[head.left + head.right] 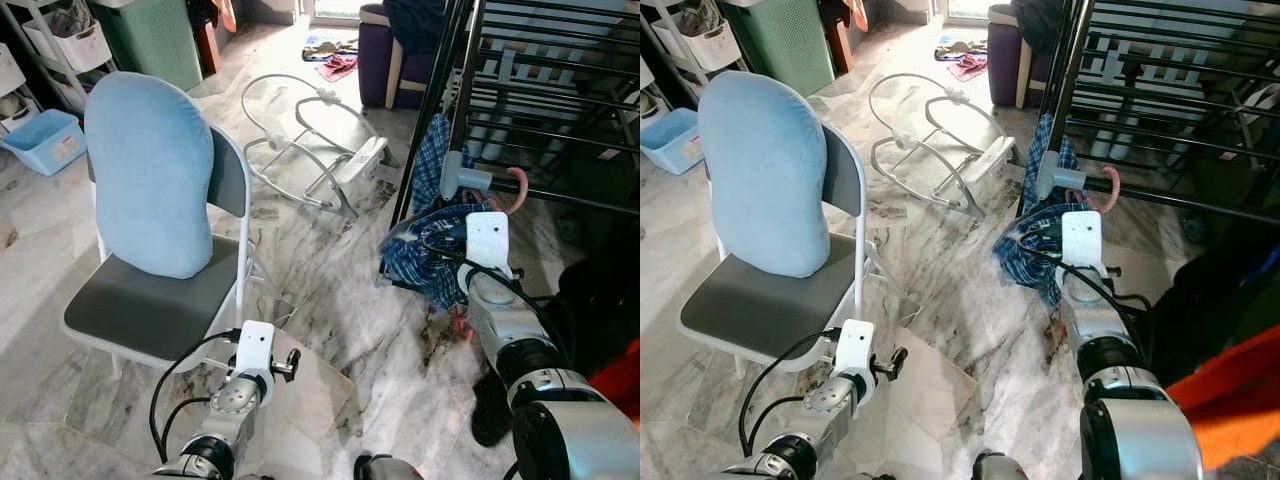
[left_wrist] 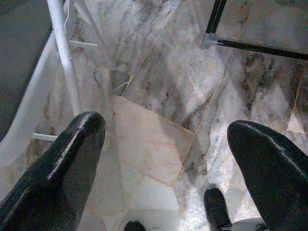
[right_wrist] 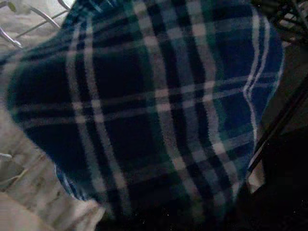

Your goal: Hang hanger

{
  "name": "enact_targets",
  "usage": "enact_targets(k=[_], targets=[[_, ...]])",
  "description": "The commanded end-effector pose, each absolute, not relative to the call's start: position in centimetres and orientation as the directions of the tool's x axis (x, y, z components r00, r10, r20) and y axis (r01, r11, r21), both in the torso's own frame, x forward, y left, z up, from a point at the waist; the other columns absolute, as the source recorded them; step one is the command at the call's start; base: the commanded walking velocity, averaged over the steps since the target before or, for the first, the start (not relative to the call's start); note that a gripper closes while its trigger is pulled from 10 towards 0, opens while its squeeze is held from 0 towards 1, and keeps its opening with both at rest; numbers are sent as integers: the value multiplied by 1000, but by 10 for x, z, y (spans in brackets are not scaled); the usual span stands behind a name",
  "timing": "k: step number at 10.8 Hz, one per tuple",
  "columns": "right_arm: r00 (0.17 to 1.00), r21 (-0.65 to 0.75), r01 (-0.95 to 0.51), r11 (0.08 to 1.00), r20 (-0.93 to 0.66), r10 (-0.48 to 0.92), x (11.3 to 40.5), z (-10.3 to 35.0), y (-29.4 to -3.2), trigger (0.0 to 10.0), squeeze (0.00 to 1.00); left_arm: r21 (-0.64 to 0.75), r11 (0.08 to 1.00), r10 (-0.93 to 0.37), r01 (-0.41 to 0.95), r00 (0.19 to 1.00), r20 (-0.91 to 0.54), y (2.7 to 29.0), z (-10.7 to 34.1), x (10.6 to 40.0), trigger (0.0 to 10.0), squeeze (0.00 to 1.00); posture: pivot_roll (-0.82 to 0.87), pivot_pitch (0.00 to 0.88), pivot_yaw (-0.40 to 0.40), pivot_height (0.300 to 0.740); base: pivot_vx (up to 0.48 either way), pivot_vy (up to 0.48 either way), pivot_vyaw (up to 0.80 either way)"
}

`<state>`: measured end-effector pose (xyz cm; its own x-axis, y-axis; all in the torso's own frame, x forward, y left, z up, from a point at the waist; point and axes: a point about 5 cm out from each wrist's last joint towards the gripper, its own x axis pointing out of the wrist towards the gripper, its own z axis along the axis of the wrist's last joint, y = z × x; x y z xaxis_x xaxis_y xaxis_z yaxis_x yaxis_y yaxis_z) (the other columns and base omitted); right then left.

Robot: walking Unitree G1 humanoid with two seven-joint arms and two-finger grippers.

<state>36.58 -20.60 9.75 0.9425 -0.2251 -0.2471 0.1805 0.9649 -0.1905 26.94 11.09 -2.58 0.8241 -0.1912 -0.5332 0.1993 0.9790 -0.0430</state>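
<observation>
The right gripper [image 1: 478,215] is reaching toward centre right of the frame, its fingers buried in a plaid shirt [image 1: 430,245]; whether they are clamping cannot be told. The pink hanger [image 1: 515,190] is hooking up just above it, beside the black rack [image 1: 520,130]. The left gripper [image 2: 163,159] is hanging low, fingers apart.

A folding chair [image 1: 150,300] stood on the floor [image 1: 330,290] at the left, a cushion [image 1: 150,170] leaning upright against its backrest. Behind it and to the right lay a bouncer frame [image 1: 310,140]. A drying rack [image 1: 540,90] stood at the right, with a plaid garment [image 1: 430,245] bunched at its near top corner. Storage bins [image 1: 45,140] sat far left.
</observation>
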Motion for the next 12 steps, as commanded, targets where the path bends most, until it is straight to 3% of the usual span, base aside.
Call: enact_targets(k=[1,12], targets=[[934,-167,174,970,-283,-216,360,87,-206,10000,1000,-37,979,-189,203,811,-553,113,-30,265,10000,0,-185,130,23,740,0,0,0],[963,-141,169,975,-187,-194,351,89,-198,10000,1000,-35,978,-191,207,807,-559,110,-29,266,10000,0,-200,130,30,740,0,0,0]])
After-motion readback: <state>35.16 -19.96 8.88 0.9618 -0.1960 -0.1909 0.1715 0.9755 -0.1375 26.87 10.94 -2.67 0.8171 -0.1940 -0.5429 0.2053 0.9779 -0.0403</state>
